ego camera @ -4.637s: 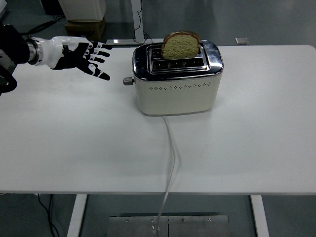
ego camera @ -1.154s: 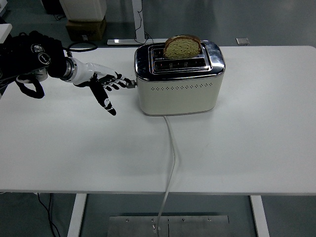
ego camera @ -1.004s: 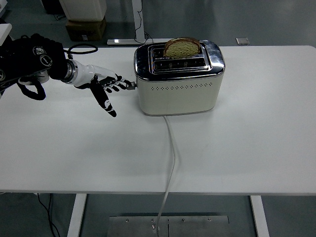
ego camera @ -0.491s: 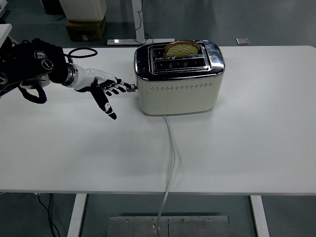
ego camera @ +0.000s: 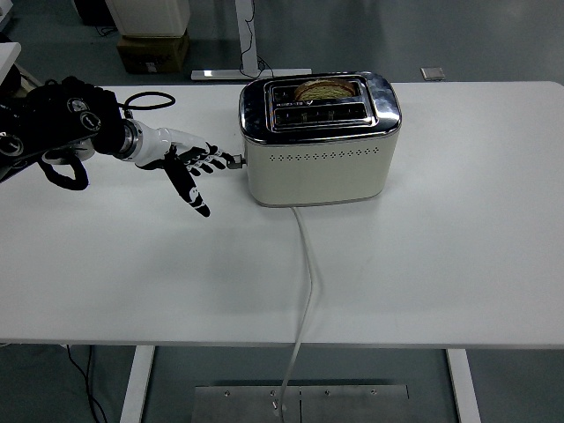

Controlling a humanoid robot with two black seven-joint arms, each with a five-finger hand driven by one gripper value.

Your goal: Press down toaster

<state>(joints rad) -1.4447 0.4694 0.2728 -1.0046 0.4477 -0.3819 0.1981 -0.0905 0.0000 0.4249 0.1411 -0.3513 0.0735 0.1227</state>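
The cream-bodied, chrome-topped two-slot toaster stands toward the far side of the white worktop, its small metal lever knob jutting from the left end, low on the side wall. The robot's left hand reaches in from the left with its black-and-white fingers spread and grasping nothing; the longer fingertips lie on or right against the knob, while one finger points down and away toward the worktop. A slice of brown bread sits sunk in the far slot, only its top crust showing, so the press looks nearly at its bottom (though whether the lever has latched cannot be told from here). To do this well, the push should run straight down along the lever's track, with the fingertips kept on top of the knob, not sliding off its rounded end; a sideways shove would likely skate the light toaster across the smooth worktop. Holding the pressure until the catch takes is the safer judgement. Little stands in the way: the white power cord runs from the toaster's front toward the near edge, well clear of the hand, and the arm's own black cable loops up off the forearm. The right arm is not in view.
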